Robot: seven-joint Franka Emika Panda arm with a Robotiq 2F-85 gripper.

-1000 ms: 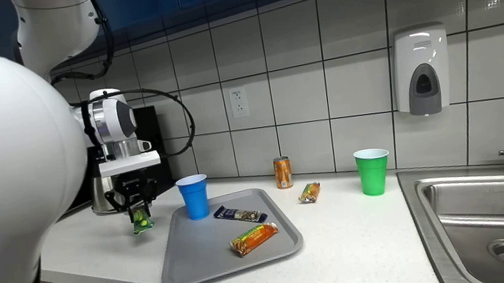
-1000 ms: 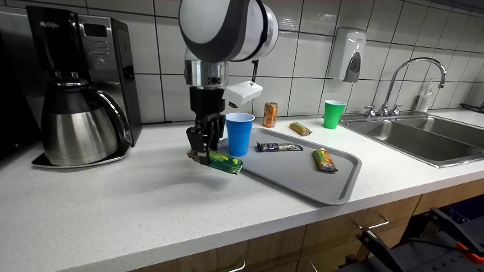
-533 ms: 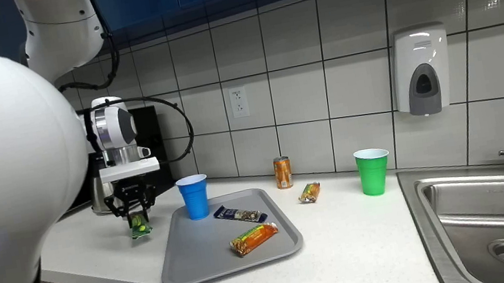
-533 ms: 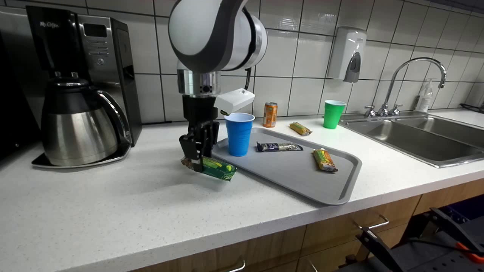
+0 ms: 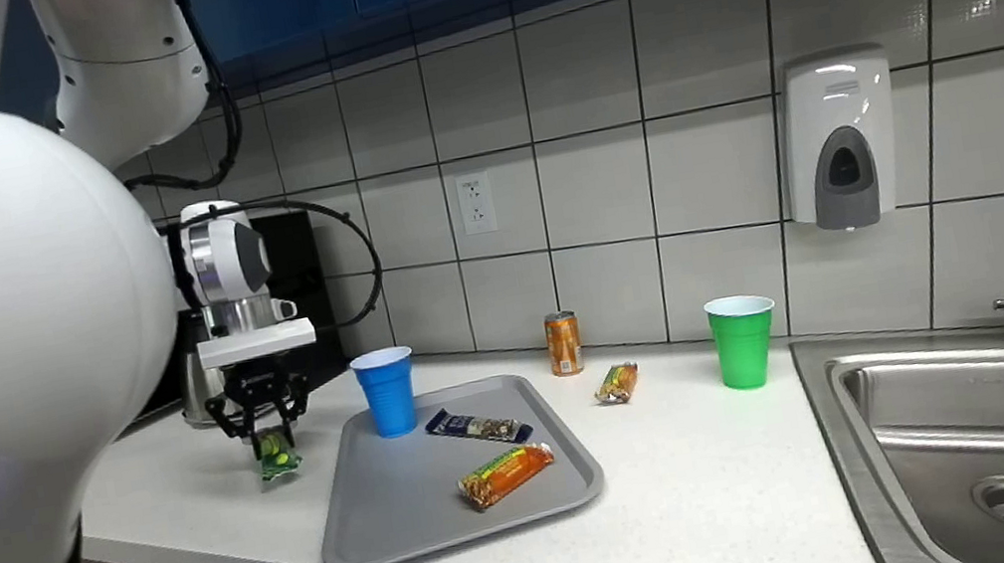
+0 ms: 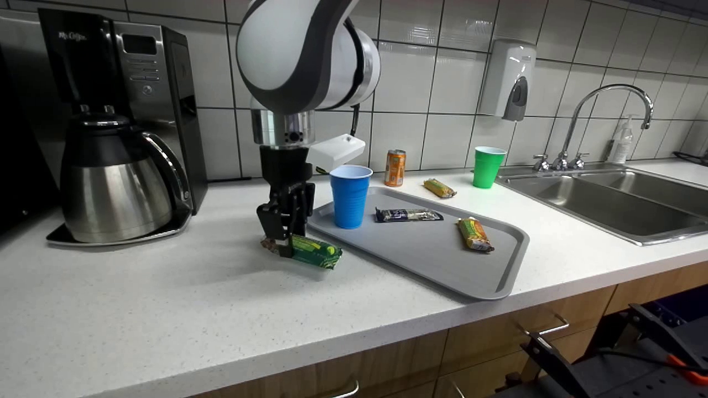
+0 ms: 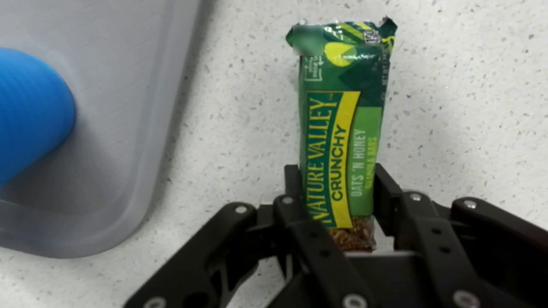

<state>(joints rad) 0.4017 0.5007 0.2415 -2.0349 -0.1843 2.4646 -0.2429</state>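
Gripper (image 7: 338,182): clamped on green granola bar (image 7: 342,128), with fingers (image 7: 292,182) against both long sides near one end and most of the wrapper jutting out ahead. Held outside tray (image 6: 426,254), just beside the edge nearest blue cup (image 6: 350,202), low over counter (image 6: 221,309); not clear from any view whether touching counter or slightly above. Separated from tray by strip of counter in wrist view, so not touching there.

To handle well: squeeze only enough to prevent slipping (marked "crunchy" on the wrapper, so likely to crumble under hard pressure). Watch for sag or swing at the free end, from being pinched off-centre; move slowly, no jerks. Raise or lower straight, without scraping along counter or catching tray rim. Mind cup, standing upright on tray close to that same edge: probably light, easily knocked by wide knuckles. Lying flat farther across tray, well apart from gripper: dark bar (image 6: 408,215), orange bar (image 5: 506,475). Past tray on wall side: drink can (image 6: 395,168), upright. Before any release, best to have wrapper supported along full length, never across rim; then spread evenly and withdraw straight up, away from cup.
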